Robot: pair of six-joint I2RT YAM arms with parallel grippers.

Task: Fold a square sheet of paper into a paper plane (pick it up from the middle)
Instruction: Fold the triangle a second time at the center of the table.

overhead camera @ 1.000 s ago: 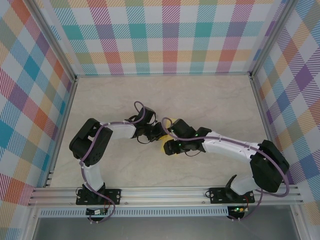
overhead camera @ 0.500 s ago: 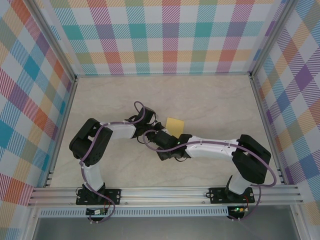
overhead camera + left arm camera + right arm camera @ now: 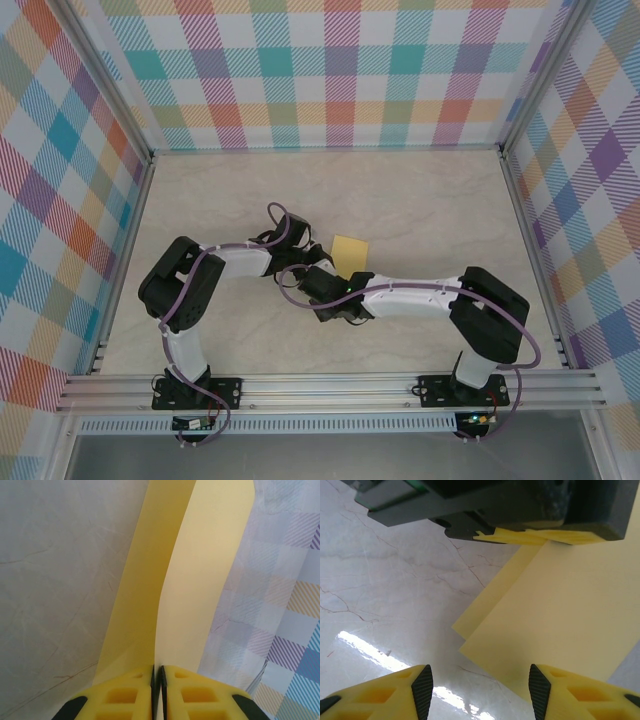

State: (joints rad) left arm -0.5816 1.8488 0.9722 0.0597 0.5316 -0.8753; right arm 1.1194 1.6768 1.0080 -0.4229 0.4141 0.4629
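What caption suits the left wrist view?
Left gripper shut on the doubled yellow sheet of paper, its two layers parting over the marble table.

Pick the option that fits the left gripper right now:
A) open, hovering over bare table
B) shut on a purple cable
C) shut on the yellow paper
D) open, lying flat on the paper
C: in the left wrist view the left gripper has its jaws pressed together, and the folded yellow sheet of paper runs out from between them.
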